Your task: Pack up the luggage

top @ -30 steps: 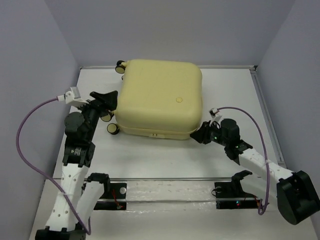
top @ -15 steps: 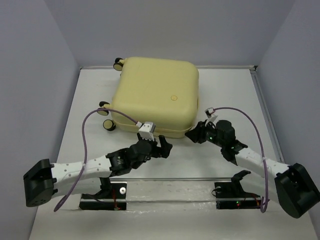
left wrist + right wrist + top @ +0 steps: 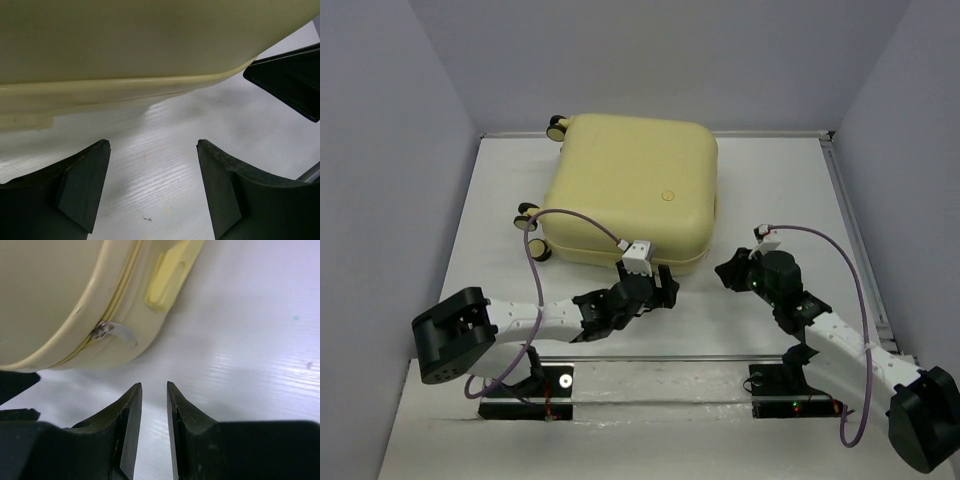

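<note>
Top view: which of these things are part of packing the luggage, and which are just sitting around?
For the job:
luggage, closed
zipper pull
left gripper
right gripper

Just there:
table
purple cables
rail along the near edge

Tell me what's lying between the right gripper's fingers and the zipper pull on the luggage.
Only bare white table. The right wrist view shows the right gripper apart from the zipper pull on the luggage.
</note>
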Robot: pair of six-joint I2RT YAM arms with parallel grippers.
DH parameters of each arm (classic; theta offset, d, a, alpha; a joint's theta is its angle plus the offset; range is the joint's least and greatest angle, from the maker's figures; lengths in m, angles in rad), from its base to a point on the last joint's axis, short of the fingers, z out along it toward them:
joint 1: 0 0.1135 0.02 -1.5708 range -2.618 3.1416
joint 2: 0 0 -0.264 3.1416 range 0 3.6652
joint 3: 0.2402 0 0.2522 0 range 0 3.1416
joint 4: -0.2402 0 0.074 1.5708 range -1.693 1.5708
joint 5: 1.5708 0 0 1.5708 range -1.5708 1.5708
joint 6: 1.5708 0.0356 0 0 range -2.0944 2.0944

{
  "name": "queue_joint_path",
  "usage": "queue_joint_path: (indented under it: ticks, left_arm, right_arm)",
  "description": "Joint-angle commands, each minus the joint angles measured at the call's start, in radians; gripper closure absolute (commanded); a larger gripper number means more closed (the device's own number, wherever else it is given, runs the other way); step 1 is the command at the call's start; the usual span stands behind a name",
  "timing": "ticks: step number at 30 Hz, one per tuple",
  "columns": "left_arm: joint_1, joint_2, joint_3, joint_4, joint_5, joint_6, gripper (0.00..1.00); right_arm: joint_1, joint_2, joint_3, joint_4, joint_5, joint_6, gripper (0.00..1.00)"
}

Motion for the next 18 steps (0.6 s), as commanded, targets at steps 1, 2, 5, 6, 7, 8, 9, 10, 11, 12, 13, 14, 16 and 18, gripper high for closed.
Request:
queue_joint_path:
  ticks: [1,2,5,6,7,8,9,10,11,12,13,14,16,18]
  left_arm:
    - [-0.005,0.06,0.087,0.111,-0.06,0.032,0.21]
    - [-0.005,0.076,0.098,0.11,-0.055,0.032,0.21]
    - [-0.005,0.117,0.117,0.118,-0.08,0.001,0.21]
    - [-0.005,0.131,0.117,0.128,-0.087,-0.017,0.22]
    - [-0.005,0.136,0.111,0.137,-0.093,-0.028,0.22]
    - [-0.005,0.143,0.105,0.153,-0.112,-0.049,0.22]
    - [-0.006,0.143,0.105,0.153,-0.132,-0.049,0.22]
    - [-0.006,0.142,0.094,0.153,-0.149,-0.074,0.22]
    - [-0.005,0.137,0.089,0.153,-0.169,-0.08,0.22]
    - [-0.005,0.133,0.086,0.153,-0.199,-0.083,0.22]
    - [-0.005,0.125,0.083,0.153,-0.21,-0.086,0.22]
    - [-0.005,0.122,0.083,0.154,-0.221,-0.085,0.22]
    - [0.0,0.12,0.085,0.153,-0.239,-0.083,0.22]
    - [0.007,0.119,0.078,0.154,-0.248,-0.103,0.22]
  right_arm:
    - [-0.024,0.01,0.083,0.015,0.12,-0.125,0.66]
    - [-0.037,0.002,0.08,0.033,0.116,-0.15,0.66]
    - [-0.071,0.028,0.074,0.145,-0.002,-0.201,0.67]
    - [-0.082,0.043,0.08,0.159,-0.036,-0.224,0.67]
    - [-0.082,0.063,0.086,0.173,-0.068,-0.242,0.66]
    - [-0.082,0.109,0.103,0.188,-0.111,-0.27,0.65]
    - [-0.082,0.11,0.103,0.188,-0.111,-0.27,0.65]
    - [-0.082,0.161,0.123,0.208,-0.151,-0.294,0.64]
    - [-0.082,0.188,0.132,0.214,-0.163,-0.302,0.64]
    - [-0.082,0.211,0.144,0.217,-0.175,-0.311,0.64]
    - [-0.082,0.249,0.156,0.243,-0.214,-0.325,0.63]
    - [-0.082,0.263,0.157,0.268,-0.235,-0.33,0.63]
    - [-0.082,0.3,0.17,0.295,-0.309,-0.348,0.62]
    - [-0.082,0.318,0.18,0.3,-0.338,-0.365,0.6]
